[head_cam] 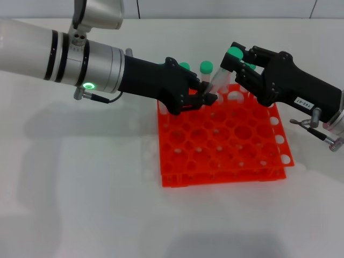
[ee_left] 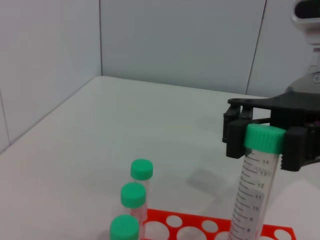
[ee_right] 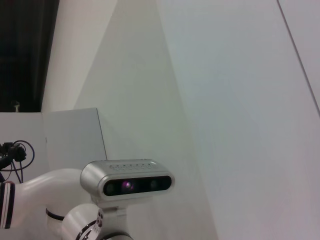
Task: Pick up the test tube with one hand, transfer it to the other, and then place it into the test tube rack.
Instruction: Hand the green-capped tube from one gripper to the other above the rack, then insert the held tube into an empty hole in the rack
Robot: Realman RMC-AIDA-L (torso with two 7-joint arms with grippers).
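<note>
Holding the test tube point(head_cam: 219, 77) between both grippers, we are working over the far edge of the orange test tube rack point(head_cam: 226, 141), which is sitting near the middle of the white counter point(head_cam: 80, 188). Our right gripper point(head_cam: 236, 63), the one with the small white label, is pinching the tube by its green cap point(ee_left: 264, 137), as the left wrist view is showing clearly. Our left gripper point(head_cam: 207, 97), on the arm with the glowing green ring, is meeting the tube's lower part, though we cannot tell whether its fingers are pressing on it. The tube is leaning slightly, its bottom end close above the rack's far holes. Other green-capped tubes point(ee_left: 134, 195) are standing upright in the rack's far row.
</note>
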